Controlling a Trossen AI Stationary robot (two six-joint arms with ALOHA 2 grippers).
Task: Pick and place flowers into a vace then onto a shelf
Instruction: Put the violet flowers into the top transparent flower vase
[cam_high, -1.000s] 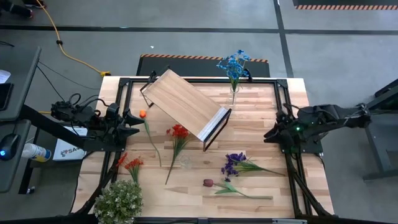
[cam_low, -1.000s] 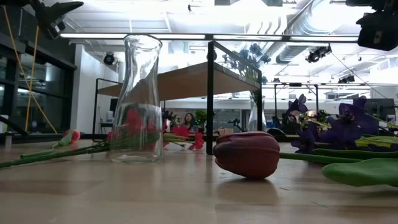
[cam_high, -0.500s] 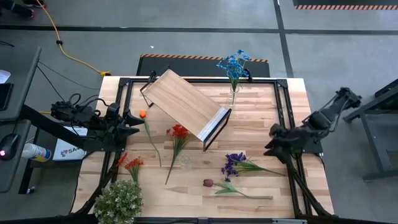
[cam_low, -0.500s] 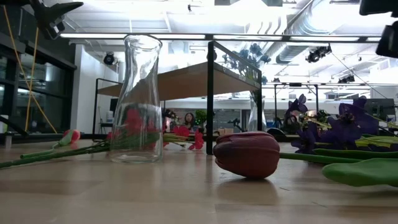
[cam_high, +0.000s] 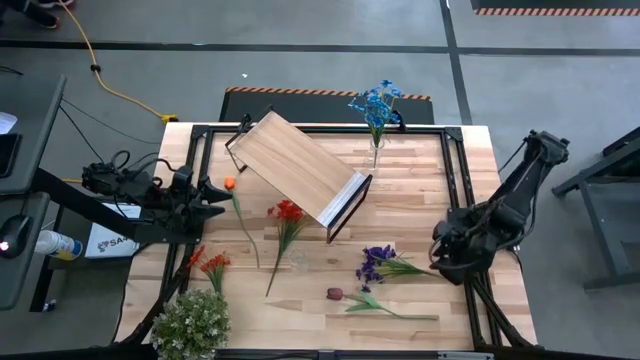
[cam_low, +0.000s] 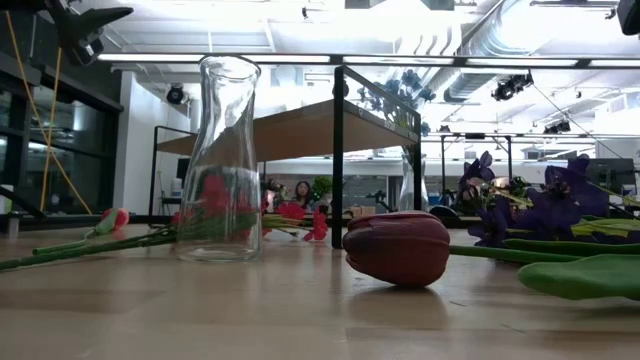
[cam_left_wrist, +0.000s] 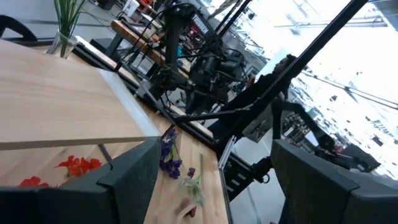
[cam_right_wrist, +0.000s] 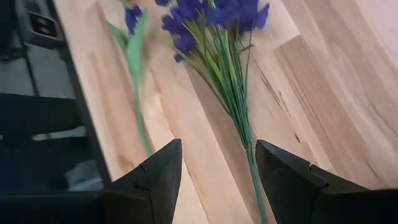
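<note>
Right gripper (cam_high: 438, 262) has swung down over the purple flowers (cam_high: 378, 262), jaws apart; left gripper (cam_high: 222, 196) waits, jaws apart.

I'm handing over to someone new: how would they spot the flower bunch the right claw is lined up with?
Start at the tilted wooden shelf in the middle of the table, then look toward the table's right edge, where the right claw hovers open. The purple flowers lie flat just beside it, stems toward the claw. They are the only purple bunch; the single maroon bloom lies nearer the front edge.
</note>
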